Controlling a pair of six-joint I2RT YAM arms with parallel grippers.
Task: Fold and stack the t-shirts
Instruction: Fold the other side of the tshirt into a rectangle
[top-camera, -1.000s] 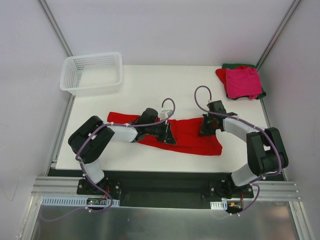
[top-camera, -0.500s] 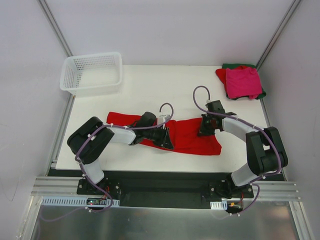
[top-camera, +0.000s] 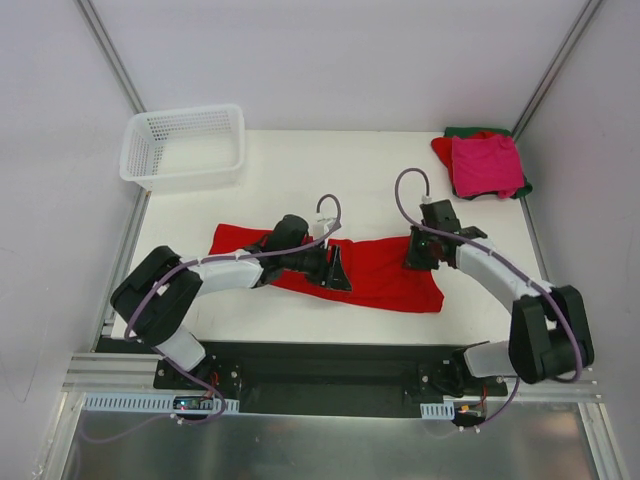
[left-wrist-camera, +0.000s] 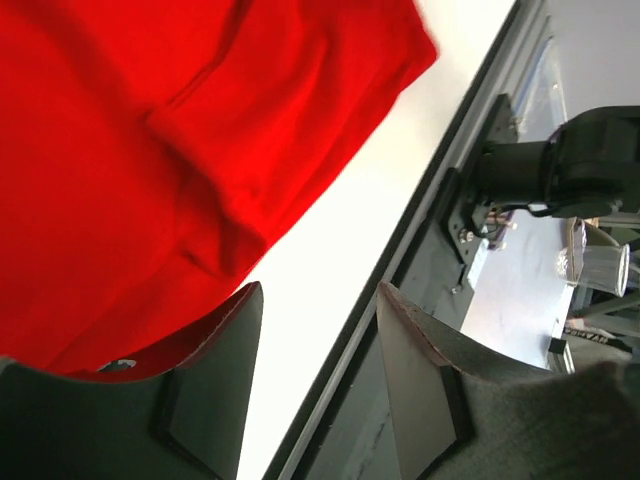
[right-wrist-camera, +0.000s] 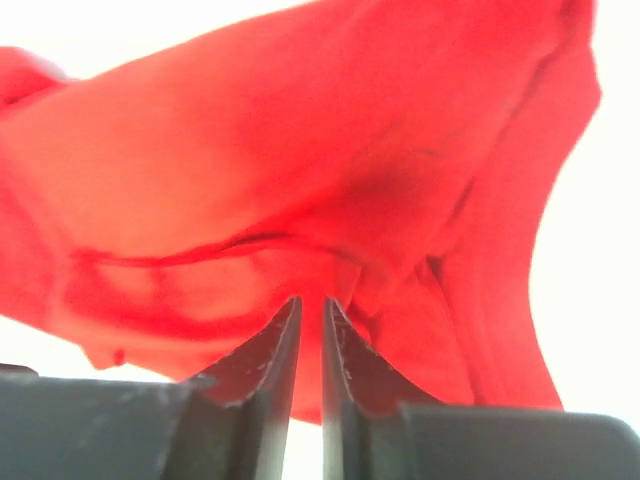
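A bright red t-shirt lies folded into a long band across the middle of the table. My left gripper sits low over its centre. In the left wrist view that gripper is open with nothing between its fingers, and the red shirt lies beside and beyond them. My right gripper is at the band's right part. Its jaws are open by a narrow slit, tips just above the bunched red cloth. Other t-shirts lie stacked at the back right, with magenta-pink over red and dark green.
A white mesh basket stands at the back left corner. The table's white top shows behind the band. The near table edge and a black rail run close by the left gripper.
The left gripper has opened and let go of the red shirt. The right jaws have parted slightly, and the right arm has stretched a little to the right.
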